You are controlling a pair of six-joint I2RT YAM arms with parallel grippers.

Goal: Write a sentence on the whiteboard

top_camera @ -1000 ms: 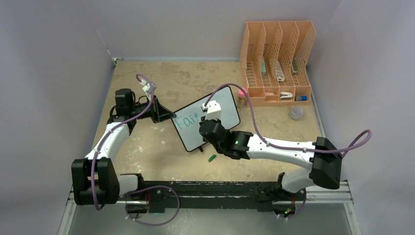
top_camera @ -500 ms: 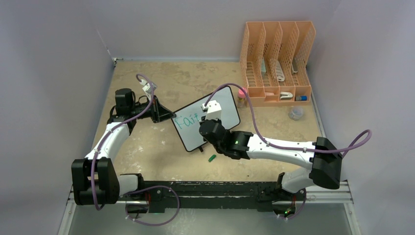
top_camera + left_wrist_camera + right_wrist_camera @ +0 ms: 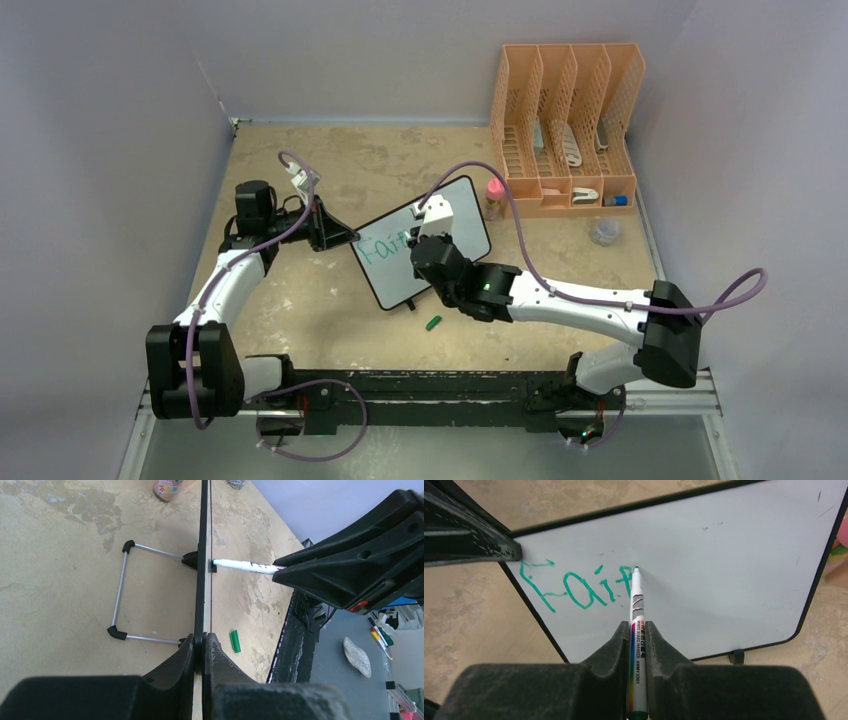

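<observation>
The whiteboard [image 3: 460, 215] stands tilted on the table; it also shows edge-on in the left wrist view [image 3: 202, 555] and face-on in the right wrist view [image 3: 724, 570]. My left gripper [image 3: 204, 645] is shut on its left edge, also seen from the top [image 3: 350, 238]. Green lettering "Fait" [image 3: 574, 587] sits at the board's upper left, the only part of the sentence written. My right gripper [image 3: 638, 630] is shut on a white whiteboard marker [image 3: 636, 605]; its green tip touches the board just right of the "t". The marker also shows in the left wrist view [image 3: 245, 566].
A green marker cap [image 3: 433, 323] lies on the table in front of the board, also in the left wrist view [image 3: 235, 641]. An orange file rack [image 3: 565, 130] stands at the back right. A small pink-capped bottle [image 3: 494, 197] and a small clear jar [image 3: 603, 231] sit near it.
My right gripper has moved slightly right and up along the board with the marker, to the top right of the "t". The left arm has not moved.
</observation>
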